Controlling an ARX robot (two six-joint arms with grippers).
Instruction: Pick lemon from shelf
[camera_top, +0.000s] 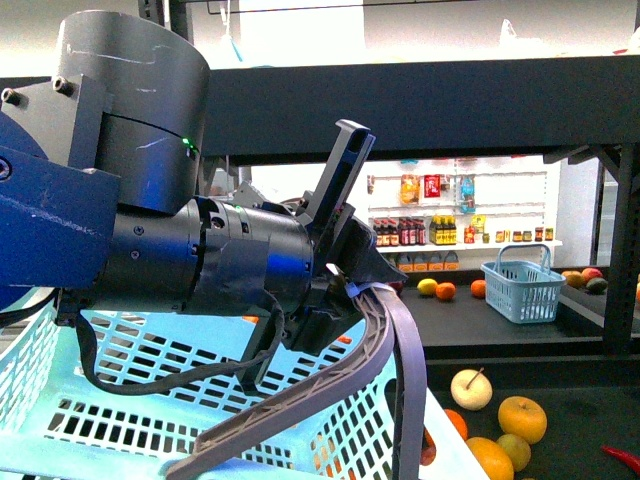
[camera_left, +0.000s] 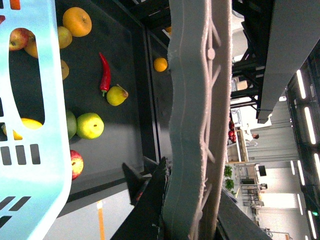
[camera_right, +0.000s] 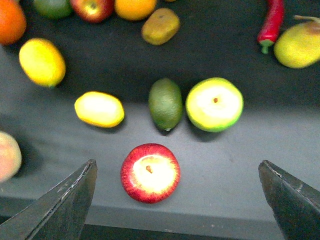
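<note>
Clamping the grey basket handle (camera_top: 400, 350), the left gripper (camera_top: 348, 288) fills the left foreground, its jaws closed around that handle above the pale blue basket (camera_left: 47, 75). To the right, the black shelf (camera_top: 450, 100) carries loose fruit on its dark lower tier. Far behind, bottles (camera_top: 410, 232) line white wall shelves (camera_top: 460, 245); their labels are too small to read. The right gripper (camera_right: 176, 170) hangs spread wide over the tier, grasping nothing. The lemon (camera_right: 99, 109) lies there untouched, just beside a dark green oval fruit (camera_right: 165, 103). A green apple (camera_right: 214, 104) sits beyond it, and a red apple (camera_right: 150, 172) lies nearer the tier's edge.
</note>
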